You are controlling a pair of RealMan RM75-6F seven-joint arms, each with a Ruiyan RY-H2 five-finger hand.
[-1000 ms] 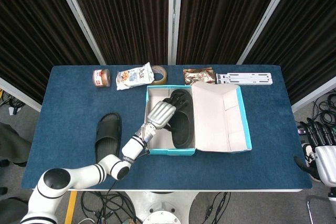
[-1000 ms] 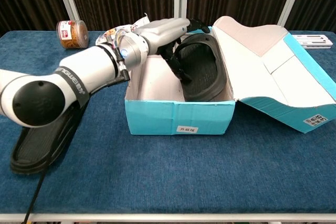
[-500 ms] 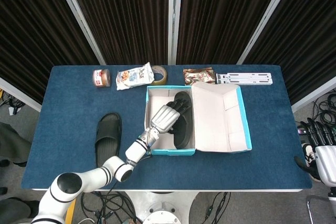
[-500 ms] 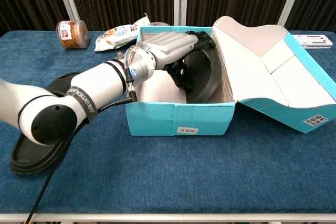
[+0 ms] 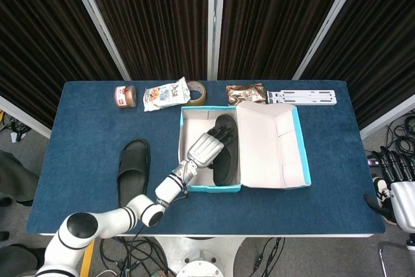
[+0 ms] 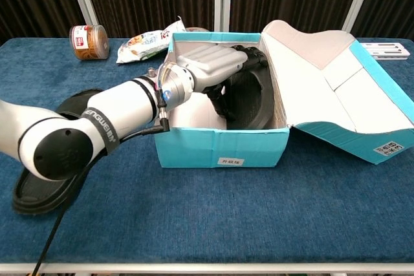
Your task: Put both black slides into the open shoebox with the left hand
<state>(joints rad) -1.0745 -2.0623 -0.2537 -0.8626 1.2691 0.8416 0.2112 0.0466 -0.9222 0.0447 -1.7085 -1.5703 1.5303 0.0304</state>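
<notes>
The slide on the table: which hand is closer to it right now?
Left. The left hand is inside the shoebox, just right of the slide on the table. The right hand hangs beyond the table's far right edge.

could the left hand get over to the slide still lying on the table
Probably yes. That slide lies in the open beside the shoebox, with nothing on it, but the left hand is inside the box, apparently touching the other slide.

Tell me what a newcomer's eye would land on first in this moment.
The left hand reaching into the open shoebox at mid-table, touching a black slide tipped against the box's right wall. The second black slide lies flat on the blue table to the box's left, not yet packed.
</notes>
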